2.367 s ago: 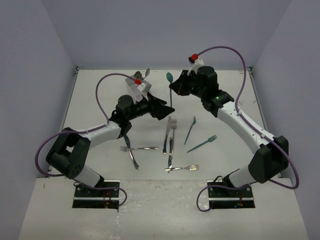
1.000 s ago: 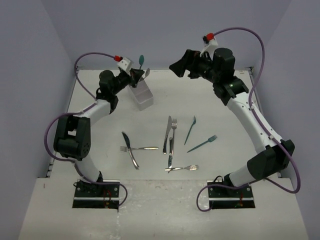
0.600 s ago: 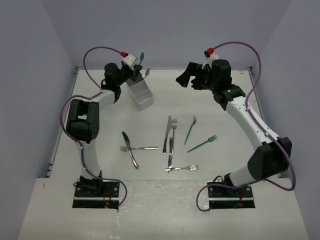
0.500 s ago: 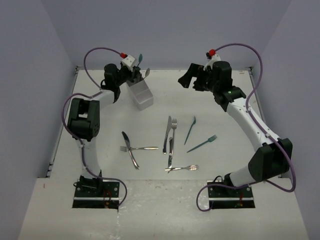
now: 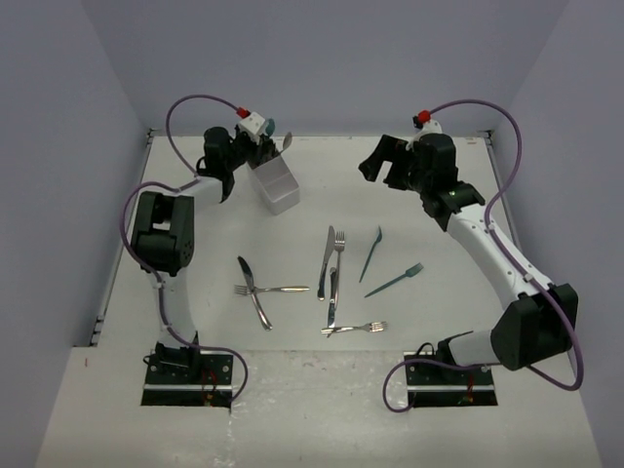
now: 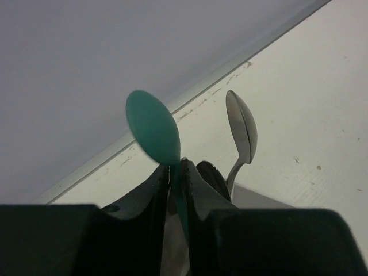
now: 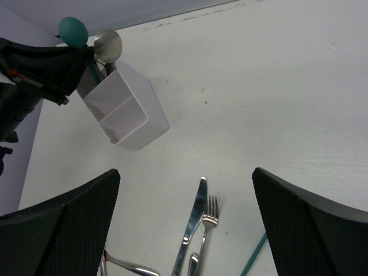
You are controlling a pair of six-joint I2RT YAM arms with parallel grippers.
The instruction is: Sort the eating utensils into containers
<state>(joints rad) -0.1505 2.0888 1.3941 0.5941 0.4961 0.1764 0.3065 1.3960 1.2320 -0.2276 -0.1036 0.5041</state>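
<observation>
The white containers (image 5: pixel 276 185) (image 7: pixel 123 109) stand at the back left, three compartments in a row. A silver spoon (image 5: pixel 288 142) (image 6: pixel 241 123) stands in the far compartment. A teal spoon (image 5: pixel 270 125) (image 6: pixel 152 129) (image 7: pixel 73 29) stands bowl up beside it, its handle running down between the fingers of my left gripper (image 5: pixel 257 146) (image 6: pixel 177 164). Those jaws are parted by a sliver, and the handle leans on the right finger. My right gripper (image 5: pixel 385 164) (image 7: pixel 185 172) hangs wide open and empty above the table's back right.
Loose utensils lie mid-table: a silver knife (image 5: pixel 326 261) (image 7: pixel 194 224) and fork (image 5: pixel 338 255) (image 7: pixel 207 224) side by side, a teal knife (image 5: pixel 370 253), a teal fork (image 5: pixel 394 280), a silver fork (image 5: pixel 356 329), and crossed silver pieces (image 5: pixel 255 291) at the left.
The left arm has swung back to the containers and lowered the teal spoon into the far compartment; its jaws have parted slightly. The right arm has drawn back and come lower.
</observation>
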